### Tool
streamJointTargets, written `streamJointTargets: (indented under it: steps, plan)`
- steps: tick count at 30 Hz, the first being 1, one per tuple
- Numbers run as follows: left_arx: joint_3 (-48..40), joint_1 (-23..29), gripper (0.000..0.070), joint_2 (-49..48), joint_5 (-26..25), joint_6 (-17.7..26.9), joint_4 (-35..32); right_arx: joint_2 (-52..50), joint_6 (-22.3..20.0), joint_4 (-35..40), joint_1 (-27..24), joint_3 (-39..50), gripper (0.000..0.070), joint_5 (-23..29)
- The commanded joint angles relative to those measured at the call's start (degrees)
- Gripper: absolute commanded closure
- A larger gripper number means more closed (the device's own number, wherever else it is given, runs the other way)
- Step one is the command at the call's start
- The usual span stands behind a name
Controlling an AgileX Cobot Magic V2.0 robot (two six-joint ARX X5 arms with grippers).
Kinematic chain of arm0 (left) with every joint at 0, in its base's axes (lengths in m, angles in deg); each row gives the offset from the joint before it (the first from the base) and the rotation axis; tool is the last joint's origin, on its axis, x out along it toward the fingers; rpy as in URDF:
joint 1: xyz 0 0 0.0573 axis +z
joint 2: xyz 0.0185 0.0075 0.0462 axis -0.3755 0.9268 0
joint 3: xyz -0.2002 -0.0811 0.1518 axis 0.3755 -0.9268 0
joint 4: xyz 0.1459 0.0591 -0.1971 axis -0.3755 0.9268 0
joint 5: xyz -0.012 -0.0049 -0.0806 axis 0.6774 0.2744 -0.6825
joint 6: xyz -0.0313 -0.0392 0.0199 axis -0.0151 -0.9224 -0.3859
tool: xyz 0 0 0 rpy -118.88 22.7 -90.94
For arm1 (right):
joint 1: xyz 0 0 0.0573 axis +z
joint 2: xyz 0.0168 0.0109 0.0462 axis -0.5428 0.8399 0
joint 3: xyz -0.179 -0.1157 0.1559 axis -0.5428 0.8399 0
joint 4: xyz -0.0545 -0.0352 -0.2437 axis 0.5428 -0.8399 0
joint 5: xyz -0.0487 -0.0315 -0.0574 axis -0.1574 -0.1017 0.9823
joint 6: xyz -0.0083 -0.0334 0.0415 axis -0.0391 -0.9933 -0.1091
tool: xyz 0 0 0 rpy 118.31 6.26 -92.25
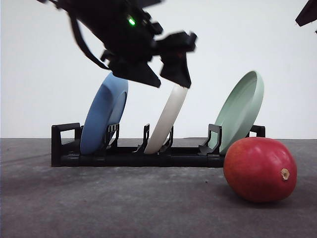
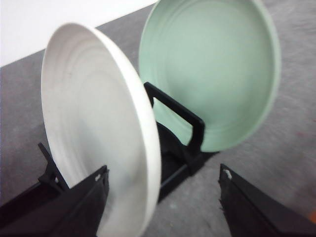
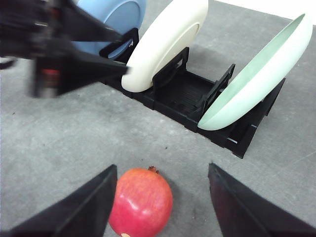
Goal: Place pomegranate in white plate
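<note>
The red pomegranate (image 1: 260, 169) lies on the grey table in front of the rack's right end, also seen in the right wrist view (image 3: 140, 202). The white plate (image 1: 166, 121) stands on edge in the middle slot of a black rack (image 1: 124, 158). My left gripper (image 1: 166, 79) hangs open at the plate's top rim. In the left wrist view the white plate (image 2: 98, 128) has its rim between the open fingers (image 2: 84, 207) of the left gripper (image 2: 163, 170). My right gripper (image 3: 163, 168) is open, above the pomegranate and apart from it.
A blue plate (image 1: 104, 116) stands in the rack's left slot and a pale green plate (image 1: 240, 111) in its right slot. Part of the right arm (image 1: 308, 12) shows at the top right. Bare grey table lies in front of the rack.
</note>
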Motion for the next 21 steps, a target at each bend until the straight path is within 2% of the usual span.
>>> streamJointTargets:
  steps: [1, 4, 15, 17, 21]
  plan:
    - [2.5, -0.5, 0.0309, 2.6, 1.3, -1.1, -0.7, 0.2, 0.0, 0.5, 0.3, -1.1, 0.0329, 0.0]
    - [4.9, -0.3, 0.0354, 5.4, 1.7, -1.1, -0.7, 0.2, 0.0, 0.5, 0.3, -1.1, 0.0329, 0.0]
    - [7.1, 0.4, 0.0361, 9.2, 1.7, -1.3, -1.3, 0.2, 0.0, 0.5, 0.3, -1.1, 0.0329, 0.0]
    - [7.1, 0.4, 0.0425, 9.2, 1.7, -1.5, -1.4, 0.2, 0.0, 0.6, 0.3, -1.1, 0.0329, 0.0]
    - [7.1, 0.6, 0.0636, 9.2, 1.7, -2.0, -1.4, 0.2, 0.0, 0.6, 0.3, -1.1, 0.0329, 0.0]
